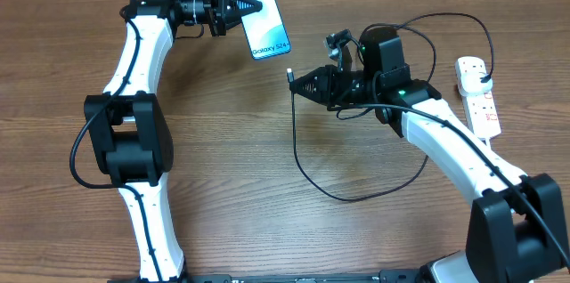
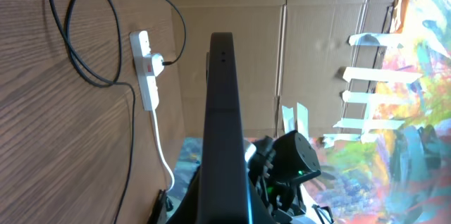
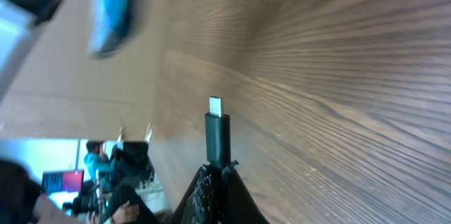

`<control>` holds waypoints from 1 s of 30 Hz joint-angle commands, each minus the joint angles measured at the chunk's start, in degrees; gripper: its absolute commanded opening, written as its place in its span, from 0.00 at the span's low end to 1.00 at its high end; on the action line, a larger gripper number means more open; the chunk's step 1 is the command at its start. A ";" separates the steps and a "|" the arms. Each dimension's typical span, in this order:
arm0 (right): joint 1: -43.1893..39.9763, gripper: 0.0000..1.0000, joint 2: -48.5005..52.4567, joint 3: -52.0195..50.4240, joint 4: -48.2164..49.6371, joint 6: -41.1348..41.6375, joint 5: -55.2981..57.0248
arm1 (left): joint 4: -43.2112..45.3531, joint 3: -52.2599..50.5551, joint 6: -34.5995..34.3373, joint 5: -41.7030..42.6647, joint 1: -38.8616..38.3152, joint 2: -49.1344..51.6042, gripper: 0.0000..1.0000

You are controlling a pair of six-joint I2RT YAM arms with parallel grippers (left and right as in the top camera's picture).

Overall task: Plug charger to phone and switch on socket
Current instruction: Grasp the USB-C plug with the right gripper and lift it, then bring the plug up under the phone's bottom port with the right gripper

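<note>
Charger (image 1: 303, 163): thin black cable, light & floppy, slack looped on the table (image 1: 267, 230) btwn the arms. It won't push, only drags, so steering has to come from the stiff end. Connector (image 3: 217, 131) is that end: small, rigid, prob. slick plastic. Best held on the black body just behind the metal tip, tip left bare. That's how it sits now: right gripper (image 1: 296, 84) clenched on the body, tip poking past the fingers, clear of the wood.

Socket (image 1: 478, 96) lies flat at the right edge w/ the charger's plug (image 1: 484, 78) in it. Switch should need only a light press; the strip may slide if shoved sideways.

Phone (image 1: 265, 21), farthest: stiff, glassy, slippery, fragile. Grip by the edges at one end, port end kept free. Left gripper (image 1: 233, 4) is clamped on its far end, screen up; it looks raised off the table.

Pose: right arm reaches in from the right, wrist about level, pointing left, connector near the phone but apart. Left arm stretches to the far edge, wrist turned right.
</note>
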 commanded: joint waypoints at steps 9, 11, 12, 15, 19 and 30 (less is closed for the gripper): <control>-0.22 0.04 -1.51 1.33 2.62 -3.23 -6.51 | 0.04 0.68 -0.83 2.71 -0.28 0.07 0.04; -0.22 0.04 -1.51 1.33 3.65 -3.23 -6.99 | 0.07 0.68 -0.83 2.71 -0.61 0.07 0.04; -0.22 0.04 -1.51 1.33 4.02 -3.26 -6.97 | 0.07 0.68 -0.83 2.71 -0.81 0.07 0.04; -0.22 0.04 -1.51 1.33 4.68 -3.26 -6.97 | 0.07 0.68 -0.81 2.71 -1.55 0.07 0.04; -0.22 0.04 -1.51 1.33 4.70 -3.26 -6.73 | 0.07 0.68 -0.76 2.71 -2.56 0.04 0.04; -1.03 0.04 -1.51 1.33 6.05 -2.54 -5.92 | 0.07 0.68 -0.35 2.71 -3.65 0.04 0.04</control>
